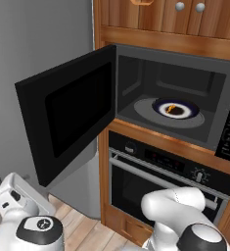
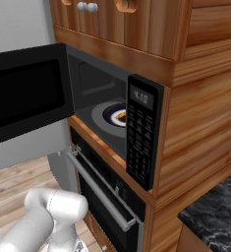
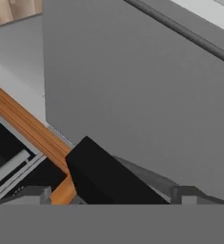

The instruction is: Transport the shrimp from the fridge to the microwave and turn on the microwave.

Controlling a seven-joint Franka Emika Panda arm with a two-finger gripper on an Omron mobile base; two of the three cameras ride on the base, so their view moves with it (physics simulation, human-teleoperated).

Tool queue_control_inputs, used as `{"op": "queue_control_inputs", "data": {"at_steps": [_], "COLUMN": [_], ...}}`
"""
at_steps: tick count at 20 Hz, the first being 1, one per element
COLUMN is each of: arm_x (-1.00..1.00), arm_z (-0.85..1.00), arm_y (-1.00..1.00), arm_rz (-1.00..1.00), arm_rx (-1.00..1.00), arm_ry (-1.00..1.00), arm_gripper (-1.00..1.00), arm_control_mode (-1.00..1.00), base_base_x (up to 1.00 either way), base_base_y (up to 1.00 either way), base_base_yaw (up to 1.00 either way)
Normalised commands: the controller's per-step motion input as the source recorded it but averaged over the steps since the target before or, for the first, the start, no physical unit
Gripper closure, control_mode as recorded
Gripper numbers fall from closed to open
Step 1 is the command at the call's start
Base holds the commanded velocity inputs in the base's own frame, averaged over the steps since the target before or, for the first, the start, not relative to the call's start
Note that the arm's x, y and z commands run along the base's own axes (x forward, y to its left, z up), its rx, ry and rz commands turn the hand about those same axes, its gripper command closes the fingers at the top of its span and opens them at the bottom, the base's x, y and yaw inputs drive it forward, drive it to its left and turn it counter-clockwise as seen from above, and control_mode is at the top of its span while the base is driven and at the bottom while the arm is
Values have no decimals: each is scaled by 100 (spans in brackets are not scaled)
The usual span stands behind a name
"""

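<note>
Inside the microwave (image 1: 136, 88), the shrimp (image 1: 170, 108) sits on a plate (image 1: 185, 113). The gripper (image 3: 114, 198) is wide and empty. Push the open door (image 1: 67, 110) shut gently, then press start.

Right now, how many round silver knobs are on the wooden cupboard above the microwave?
2, side by side on the wooden cupboard above the microwave: left knob and right knob. Others may be hidden beyond the picture's top edge.

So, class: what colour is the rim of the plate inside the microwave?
Dark blue, around a white plate; the left base view shows it best.
</note>
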Motion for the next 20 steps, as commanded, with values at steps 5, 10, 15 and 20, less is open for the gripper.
{"op": "queue_control_inputs", "data": {"at_steps": [5, 10, 15, 20], "arm_x": [31, 33, 36, 30], "arm_z": [-24, -18, -28, -27], "arm_y": [4, 11, 28, 33], "arm_rz": [1, 1, 2, 2], "arm_rx": [0, 0, 0, 0], "arm_ry": [0, 0, 0, 0], "arm_gripper": [-100, -100, -100, -100], "arm_control_mode": [-100, -100, -100, -100], "base_base_x": [0, 0, 0, 0], "base_base_y": [0, 0, 0, 0], "base_base_yaw": [0, 0, 0, 0]}}
